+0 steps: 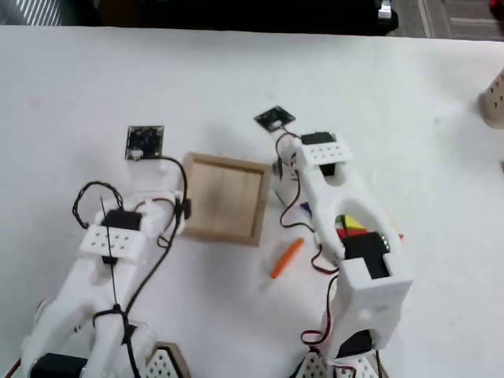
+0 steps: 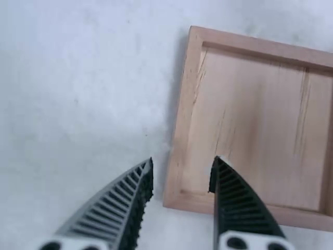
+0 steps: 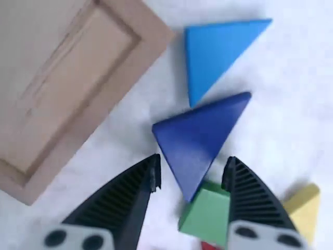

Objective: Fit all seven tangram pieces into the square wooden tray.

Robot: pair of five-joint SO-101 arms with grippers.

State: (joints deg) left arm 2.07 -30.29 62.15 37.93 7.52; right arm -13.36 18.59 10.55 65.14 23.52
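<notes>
Straddling dark blue triangle (image 3: 200, 136): right gripper (image 3: 193, 165)

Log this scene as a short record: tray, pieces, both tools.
tray: empty
pieces outside tray: light blue triangle, dark blue triangle, green piece, yellow piece
left tool: open, astride the tray rim near a corner
right tool: open, astride the dark blue triangle's narrow end
pieces placed: none

- Left gripper (image 2: 182, 161) points down, jaws spread apart.
- Right gripper (image 3: 193, 159) points down, jaws spread apart.
- Left arm (image 1: 106, 260) and right arm (image 1: 350, 236) stretch forward, side by side.
</notes>
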